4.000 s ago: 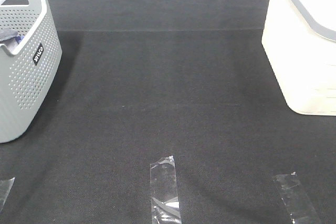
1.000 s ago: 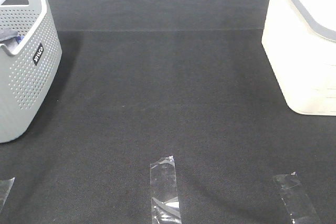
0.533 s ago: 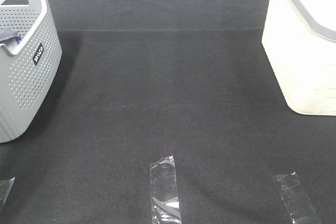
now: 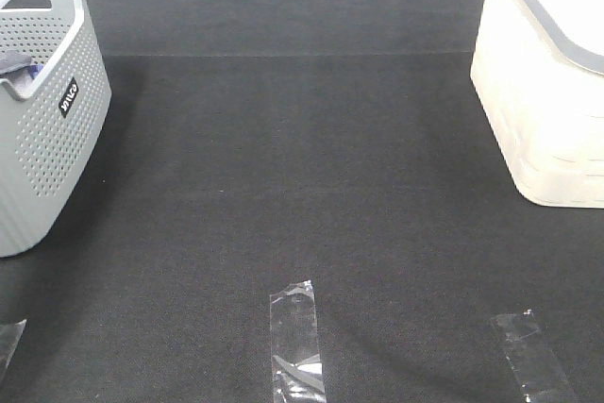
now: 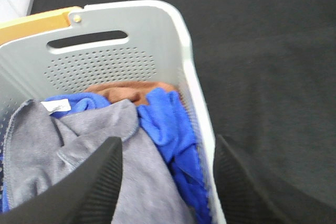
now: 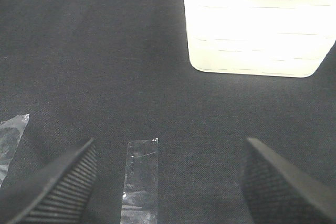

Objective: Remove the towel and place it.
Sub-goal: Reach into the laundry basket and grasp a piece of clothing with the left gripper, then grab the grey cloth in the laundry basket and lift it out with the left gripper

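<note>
The desk (image 4: 302, 167) is covered edge to edge in black, finely woven cloth, with a faint straight seam running across it level with the far end of the basket (image 4: 52, 167). The basket is grey plastic with a perforated wall and stands at the left edge of the desk. Straight across the desk from the basket stands a white bin (image 4: 547, 129) with a grey-rimmed lid. Nearer to me than the basket, three strips of clear tape are stuck flat on the cloth: one mid-desk (image 4: 296, 342), one (image 4: 531, 356) on the bin's side, and one corner piece (image 4: 8, 342) just in front of the basket. Past the basket's far corner I see only a sliver of pale surface.

The towel (image 5: 52, 150) lies crumpled inside the basket, its white tag (image 5: 56, 107) showing, on top of a blue cloth (image 5: 168, 124) and a brown cloth (image 5: 126, 90).

The left jaws stand apart above the basket's rim, one side over the towel and the other outside the wall, gripping nothing. The right jaws are spread wide over the bare cloth, well away from the basket.
</note>
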Robot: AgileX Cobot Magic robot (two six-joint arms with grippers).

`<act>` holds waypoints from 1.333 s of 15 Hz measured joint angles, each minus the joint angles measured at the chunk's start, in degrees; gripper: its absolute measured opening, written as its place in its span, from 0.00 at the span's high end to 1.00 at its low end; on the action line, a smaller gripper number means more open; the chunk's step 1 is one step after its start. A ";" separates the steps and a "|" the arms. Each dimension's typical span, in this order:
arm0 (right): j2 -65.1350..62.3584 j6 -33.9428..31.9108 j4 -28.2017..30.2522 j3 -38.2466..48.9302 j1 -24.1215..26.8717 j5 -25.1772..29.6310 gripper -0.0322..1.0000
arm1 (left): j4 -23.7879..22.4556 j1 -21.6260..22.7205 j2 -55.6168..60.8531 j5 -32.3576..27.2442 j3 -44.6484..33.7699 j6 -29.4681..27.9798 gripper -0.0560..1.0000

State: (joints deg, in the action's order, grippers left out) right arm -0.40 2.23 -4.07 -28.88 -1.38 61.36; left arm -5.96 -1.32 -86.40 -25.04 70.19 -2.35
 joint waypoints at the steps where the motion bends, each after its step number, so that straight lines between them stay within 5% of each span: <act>1: 0.00 0.00 0.00 0.00 0.00 0.00 0.28 | -3.67 0.00 -3.67 -4.47 4.93 -3.67 0.46; 5: 0.00 0.00 0.00 0.00 0.00 0.00 0.28 | -18.96 0.00 -18.85 -24.47 27.79 -12.78 0.46; 11: 0.00 0.00 0.00 0.00 0.00 0.00 0.28 | -18.62 5.27 -33.23 -41.37 49.56 -8.54 0.46; 16: 0.00 0.00 0.00 0.00 0.00 0.00 0.28 | -18.28 10.14 -39.25 -43.60 53.80 -2.35 0.46; 20: 0.00 0.00 0.00 0.00 0.00 0.00 0.28 | -19.02 11.00 -44.75 -36.61 53.80 0.57 0.46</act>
State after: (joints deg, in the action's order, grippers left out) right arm -0.40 2.23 -4.07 -28.88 -1.38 61.36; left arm -24.98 9.68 -131.15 -61.65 123.99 -1.78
